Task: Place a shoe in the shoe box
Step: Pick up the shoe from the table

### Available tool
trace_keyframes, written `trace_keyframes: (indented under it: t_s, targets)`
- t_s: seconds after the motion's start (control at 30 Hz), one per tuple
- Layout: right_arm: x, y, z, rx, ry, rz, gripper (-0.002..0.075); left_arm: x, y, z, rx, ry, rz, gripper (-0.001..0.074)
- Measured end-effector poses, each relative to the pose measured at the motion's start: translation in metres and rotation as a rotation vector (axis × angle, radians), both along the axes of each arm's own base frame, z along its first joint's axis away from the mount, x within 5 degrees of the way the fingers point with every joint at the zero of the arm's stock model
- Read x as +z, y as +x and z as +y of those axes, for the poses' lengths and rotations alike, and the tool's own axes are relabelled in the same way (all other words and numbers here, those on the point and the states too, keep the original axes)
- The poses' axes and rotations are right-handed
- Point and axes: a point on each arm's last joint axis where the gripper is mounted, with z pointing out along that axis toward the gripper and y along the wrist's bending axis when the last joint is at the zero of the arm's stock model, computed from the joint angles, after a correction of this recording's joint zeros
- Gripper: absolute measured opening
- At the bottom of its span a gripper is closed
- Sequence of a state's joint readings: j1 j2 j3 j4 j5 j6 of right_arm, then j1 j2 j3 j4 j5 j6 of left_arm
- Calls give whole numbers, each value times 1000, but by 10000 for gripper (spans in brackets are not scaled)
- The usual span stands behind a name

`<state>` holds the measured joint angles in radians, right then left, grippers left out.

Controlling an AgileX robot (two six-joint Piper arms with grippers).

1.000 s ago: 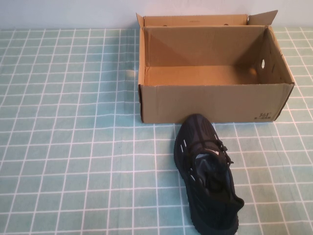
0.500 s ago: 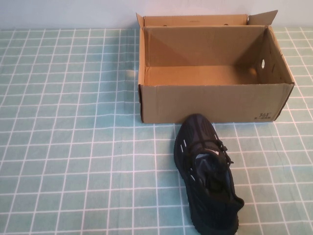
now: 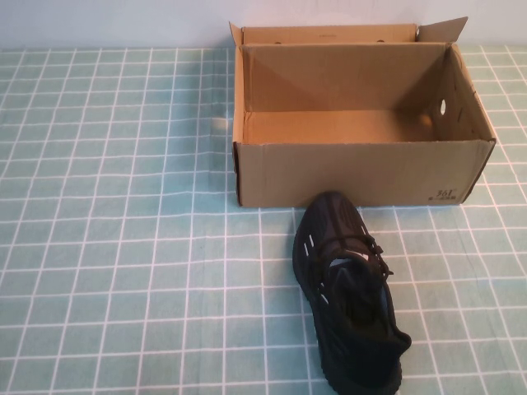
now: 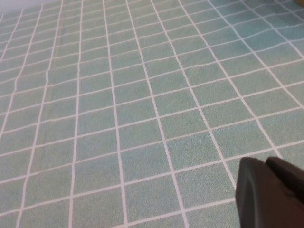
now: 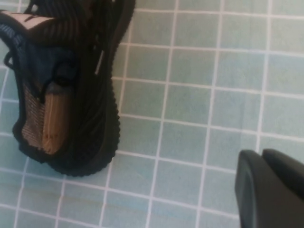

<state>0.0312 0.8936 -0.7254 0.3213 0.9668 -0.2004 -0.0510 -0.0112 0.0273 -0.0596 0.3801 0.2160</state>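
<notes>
Black shoe (image 3: 346, 292) with white side dashes, brown cardboard shoe box (image 3: 354, 173), green white-gridded tablecloth (image 3: 123, 247)

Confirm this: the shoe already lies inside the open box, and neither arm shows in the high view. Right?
Not quite. The high view shows the shoe on the table, in front of the empty open box, its toe near the front wall. Neither arm shows there; each wrist view shows only a dark corner of its claw, left and right.
</notes>
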Motion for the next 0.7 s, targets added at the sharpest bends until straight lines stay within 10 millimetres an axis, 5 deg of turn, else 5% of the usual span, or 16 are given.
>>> trace_keyframes:
  t_s: [0.3,0.5,0.53,0.57,0.7]
  targets:
    - [16,52,72,440,-198,-6,4,0,0,0,0,0,0,-4]
    - [29,66,129,722,-332,-96,215,0,0,0,0,0,0,-4]
    - [31,69,136,761,-349,-114,132,0,0,0,0,0,0,-4]
    - [32,71,141,798,-366,-130,328,0,0,0,0,0,0,-4]
    - [27,81,156,884,-411,-146,414,0,0,0,0,0,0,-4]
